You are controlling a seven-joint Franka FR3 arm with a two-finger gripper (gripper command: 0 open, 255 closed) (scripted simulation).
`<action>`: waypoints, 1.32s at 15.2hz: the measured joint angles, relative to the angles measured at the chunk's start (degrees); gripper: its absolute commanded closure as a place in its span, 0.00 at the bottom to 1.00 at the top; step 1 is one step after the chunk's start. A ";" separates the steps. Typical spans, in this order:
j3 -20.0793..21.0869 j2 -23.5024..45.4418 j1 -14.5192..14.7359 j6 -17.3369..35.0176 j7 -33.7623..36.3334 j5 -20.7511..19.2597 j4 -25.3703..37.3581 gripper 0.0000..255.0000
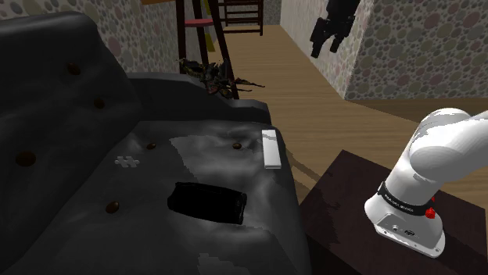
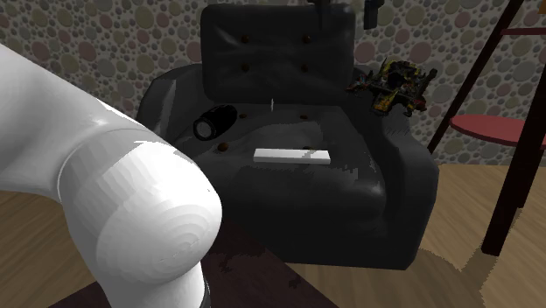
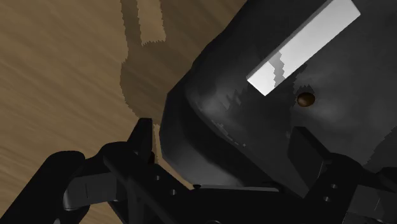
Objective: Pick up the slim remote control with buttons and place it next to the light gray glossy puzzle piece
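My claw (image 3: 222, 130) gapes empty near the white remote (image 3: 302, 48) on the armchair (image 3: 356, 127); shoulder view adds the pale puzzle piece (image 1: 127, 162).

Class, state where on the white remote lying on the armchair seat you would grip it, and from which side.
Mid-length on the remote, from above, jaws across its narrow width: it lies flat on the seat, long and slim.

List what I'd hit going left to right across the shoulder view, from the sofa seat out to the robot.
pale puzzle piece → black cylinder lying on its side → slim white remote near the seat's edge → white arm
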 measured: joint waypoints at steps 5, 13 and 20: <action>2.49 1.40 -0.36 3.56 4.91 1.17 -3.63 0.00; 10.04 7.12 -0.61 13.48 18.88 4.86 -11.38 0.00; 16.45 17.92 -1.15 22.92 31.09 7.05 -12.96 0.00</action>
